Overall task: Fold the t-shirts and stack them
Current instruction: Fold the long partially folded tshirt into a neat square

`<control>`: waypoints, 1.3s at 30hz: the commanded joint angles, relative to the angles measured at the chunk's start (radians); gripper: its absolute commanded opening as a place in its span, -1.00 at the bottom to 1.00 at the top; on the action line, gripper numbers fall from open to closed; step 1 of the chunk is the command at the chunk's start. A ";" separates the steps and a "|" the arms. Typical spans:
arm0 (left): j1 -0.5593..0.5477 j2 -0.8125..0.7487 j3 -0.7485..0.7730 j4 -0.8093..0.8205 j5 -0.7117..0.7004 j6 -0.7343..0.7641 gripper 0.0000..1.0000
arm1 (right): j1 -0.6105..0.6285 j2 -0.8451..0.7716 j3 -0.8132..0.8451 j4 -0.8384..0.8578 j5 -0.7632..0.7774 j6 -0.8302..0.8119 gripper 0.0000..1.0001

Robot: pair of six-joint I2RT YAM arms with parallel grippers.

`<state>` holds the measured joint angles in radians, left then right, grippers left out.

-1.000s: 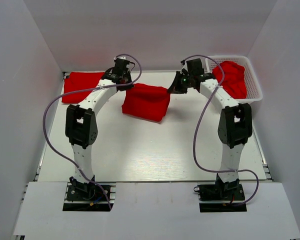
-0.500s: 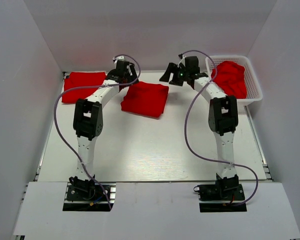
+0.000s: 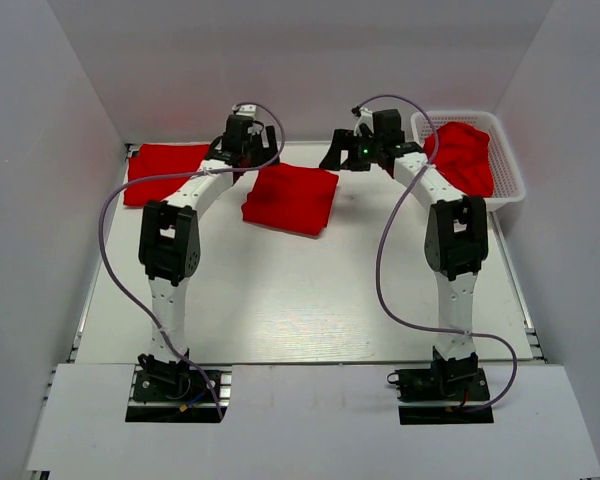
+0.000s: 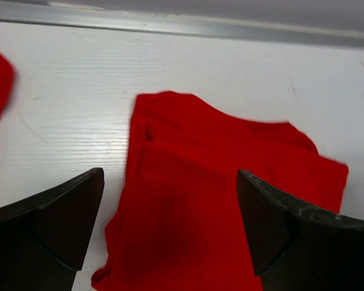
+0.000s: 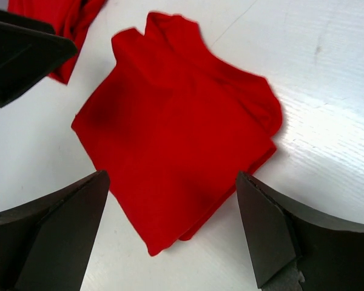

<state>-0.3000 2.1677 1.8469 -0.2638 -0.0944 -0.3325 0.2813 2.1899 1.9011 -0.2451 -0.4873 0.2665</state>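
A folded red t-shirt point(image 3: 291, 198) lies flat on the white table at the middle back. My left gripper point(image 3: 252, 148) hovers open over its left back corner, and the cloth point(image 4: 218, 194) shows between and beyond the wide-apart left fingers point(image 4: 60, 224), untouched. My right gripper point(image 3: 340, 152) hangs open above the right back corner. In its wrist view the whole folded t-shirt point(image 5: 176, 145) lies below the spread fingers point(image 5: 273, 230). A second folded t-shirt point(image 3: 165, 172) rests at the far left. More red t-shirts point(image 3: 465, 158) are heaped in the basket.
The white mesh basket point(image 3: 510, 185) stands at the back right corner. White walls close in the table on the left, back and right. A metal rail point(image 4: 182, 24) runs along the far edge. The left gripper's finger point(image 5: 18, 54) shows in the right wrist view.
Both grippers went from shut to open and let go of the folded t-shirt's back corners. The shirt settled flat, and both wrists drew back towards the far edge.
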 commanded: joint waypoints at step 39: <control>-0.005 0.209 0.368 -0.020 0.108 0.118 0.99 | 0.039 0.127 0.181 0.136 -0.014 0.004 0.81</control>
<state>-0.3107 2.5443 2.1681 -0.2466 0.0879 -0.1947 0.3256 2.4783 2.0571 -0.0963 -0.5194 0.3149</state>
